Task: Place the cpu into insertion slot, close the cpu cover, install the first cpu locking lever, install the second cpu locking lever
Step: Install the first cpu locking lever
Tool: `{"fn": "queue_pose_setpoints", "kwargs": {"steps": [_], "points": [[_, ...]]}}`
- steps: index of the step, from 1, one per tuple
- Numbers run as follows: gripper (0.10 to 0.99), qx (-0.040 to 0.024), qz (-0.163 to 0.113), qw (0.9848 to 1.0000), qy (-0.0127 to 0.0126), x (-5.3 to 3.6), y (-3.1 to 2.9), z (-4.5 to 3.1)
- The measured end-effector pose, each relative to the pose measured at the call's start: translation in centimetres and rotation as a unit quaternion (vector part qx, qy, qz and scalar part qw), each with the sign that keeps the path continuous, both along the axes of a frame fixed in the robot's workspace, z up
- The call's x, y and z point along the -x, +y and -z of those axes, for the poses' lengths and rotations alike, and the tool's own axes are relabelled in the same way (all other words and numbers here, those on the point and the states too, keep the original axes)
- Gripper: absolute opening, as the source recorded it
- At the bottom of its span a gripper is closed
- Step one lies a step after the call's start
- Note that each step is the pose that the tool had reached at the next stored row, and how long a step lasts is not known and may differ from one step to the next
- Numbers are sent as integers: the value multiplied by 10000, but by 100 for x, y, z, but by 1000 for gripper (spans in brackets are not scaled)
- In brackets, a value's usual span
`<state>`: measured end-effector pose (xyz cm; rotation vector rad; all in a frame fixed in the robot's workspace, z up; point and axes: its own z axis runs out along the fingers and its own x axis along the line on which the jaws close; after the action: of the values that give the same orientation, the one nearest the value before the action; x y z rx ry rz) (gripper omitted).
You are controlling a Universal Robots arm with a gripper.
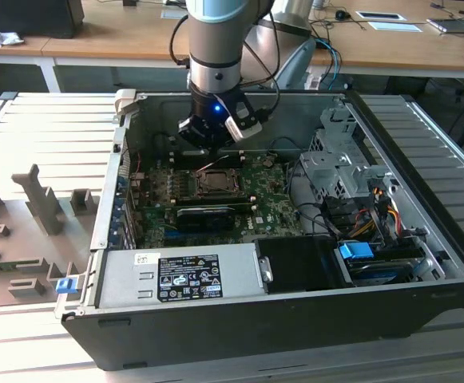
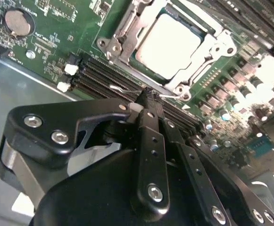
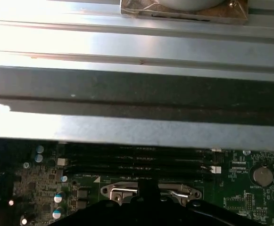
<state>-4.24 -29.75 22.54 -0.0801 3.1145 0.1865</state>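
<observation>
Pale silvery cpu seated in the insertion slot on the green motherboard, cpu cover framing it; gripper, fingers together on nothing, hangs just beside the socket's edge.

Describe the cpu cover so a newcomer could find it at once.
Start at the green motherboard inside the open computer case. Near its middle, under the gripper, the cpu cover lies over the cpu. Unlike the long black slots beside it, it is a silvery square frame.

Even daylight; glare whitens cpu (second wrist view); case wall overexposed, motherboard dim.
</observation>
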Motion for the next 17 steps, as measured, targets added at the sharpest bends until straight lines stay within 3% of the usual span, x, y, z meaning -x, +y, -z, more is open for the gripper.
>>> {"fn": "queue_pose_setpoints", "kwargs": {"steps": [4,8,13,17], "points": [[106,-2,-1,10000,26,-51,51,29],[106,-1,-7,10000,75,-155,55,55],[106,0,-70,9999,96,-187,58,80],[106,-7,-74,9999,134,-224,60,95]]}}
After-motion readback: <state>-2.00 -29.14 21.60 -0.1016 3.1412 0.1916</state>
